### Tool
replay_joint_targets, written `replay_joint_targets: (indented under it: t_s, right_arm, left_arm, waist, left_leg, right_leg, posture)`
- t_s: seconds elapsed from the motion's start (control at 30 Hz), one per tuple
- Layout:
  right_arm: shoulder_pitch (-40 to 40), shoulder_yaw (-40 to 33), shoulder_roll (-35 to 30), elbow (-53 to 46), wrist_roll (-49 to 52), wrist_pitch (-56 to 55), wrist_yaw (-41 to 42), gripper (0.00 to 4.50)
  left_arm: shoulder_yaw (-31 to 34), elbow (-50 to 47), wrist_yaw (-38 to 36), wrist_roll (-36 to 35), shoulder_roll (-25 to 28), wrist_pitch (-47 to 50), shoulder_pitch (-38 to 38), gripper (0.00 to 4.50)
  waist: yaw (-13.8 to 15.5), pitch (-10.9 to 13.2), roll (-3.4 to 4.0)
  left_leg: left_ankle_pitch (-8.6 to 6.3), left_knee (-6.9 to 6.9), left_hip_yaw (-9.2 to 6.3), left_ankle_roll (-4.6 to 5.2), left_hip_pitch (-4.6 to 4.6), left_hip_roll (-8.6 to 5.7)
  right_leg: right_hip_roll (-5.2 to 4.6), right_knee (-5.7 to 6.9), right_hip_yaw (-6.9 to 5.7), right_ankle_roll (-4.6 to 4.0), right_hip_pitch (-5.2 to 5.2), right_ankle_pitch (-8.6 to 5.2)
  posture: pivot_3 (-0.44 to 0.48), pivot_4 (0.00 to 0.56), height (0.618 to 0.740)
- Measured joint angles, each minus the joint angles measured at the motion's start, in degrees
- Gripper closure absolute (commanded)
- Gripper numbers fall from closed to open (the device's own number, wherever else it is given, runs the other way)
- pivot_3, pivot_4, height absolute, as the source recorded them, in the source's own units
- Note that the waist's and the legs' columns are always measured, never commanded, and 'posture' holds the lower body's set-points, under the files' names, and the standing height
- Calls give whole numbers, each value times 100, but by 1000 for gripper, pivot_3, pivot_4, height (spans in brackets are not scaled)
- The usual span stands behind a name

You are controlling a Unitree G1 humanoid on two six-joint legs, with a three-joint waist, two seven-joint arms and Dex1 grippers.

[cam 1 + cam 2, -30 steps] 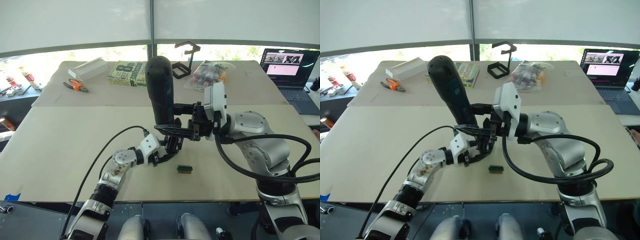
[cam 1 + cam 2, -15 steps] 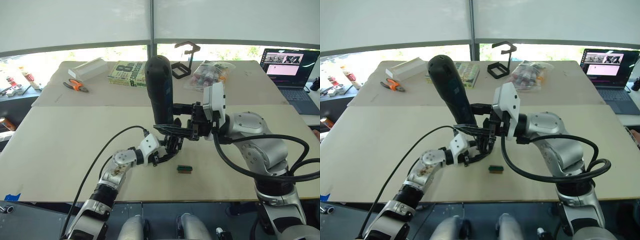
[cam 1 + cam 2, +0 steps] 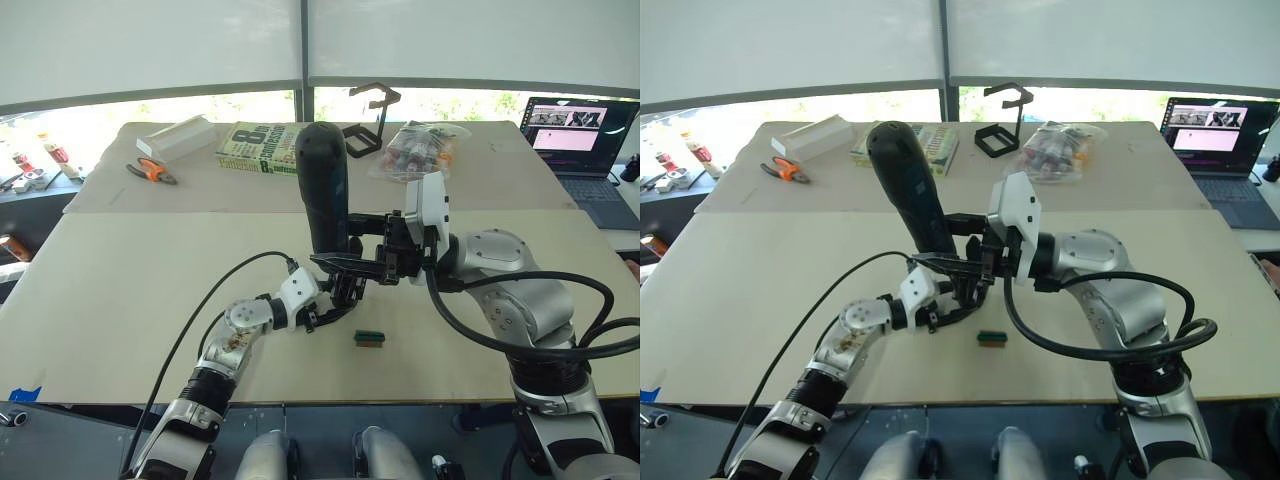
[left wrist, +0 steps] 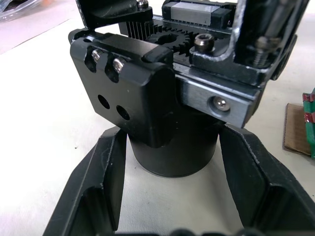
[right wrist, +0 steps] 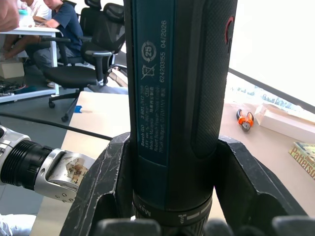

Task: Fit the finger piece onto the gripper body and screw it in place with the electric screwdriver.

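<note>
The electric screwdriver point(image 3: 322, 190) stands nearly upright over the middle of the near table, its thick black end up. My right gripper point(image 5: 172, 147) is shut on its lower barrel, one finger on each side. The bit end points down at the gripper body point(image 4: 197, 64), a black block with a gear, silvery metal and a round base. My left gripper point(image 4: 173, 132) is shut on that round base just above the table. The finger piece point(image 4: 125, 73) sits against the body's front with two small screw heads in its top edge. Its pointed end is hidden.
A small green-and-brown block point(image 3: 369, 338) lies just right of the grippers. On the far table are a book point(image 3: 255, 147), orange-handled pliers point(image 3: 152, 170), a white box point(image 3: 177, 135), a black wire stand point(image 3: 365, 130) and a bag of parts point(image 3: 415, 148). A laptop point(image 3: 575, 140) is at far right.
The screwdriver has sunk a little toward the gripper body, with my right gripper moving down with it. My left gripper and the body have stayed put.
</note>
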Motion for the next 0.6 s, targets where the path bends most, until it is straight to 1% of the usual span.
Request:
replay_joint_targets:
  t_s: [0.6]
  right_arm:
    - [37, 20, 107, 266, -6, -89, -108, 2577]
  left_arm:
    - [-9, 1, -4, 2, -1, 2, -14, 2197]
  waist:
    - [10, 0, 0]
  left_leg:
    - [0, 1, 0, 0, 10, -1]
  right_leg:
    - [-1, 1, 0, 0, 9, 0]
  posture:
    - [0, 150, 740]
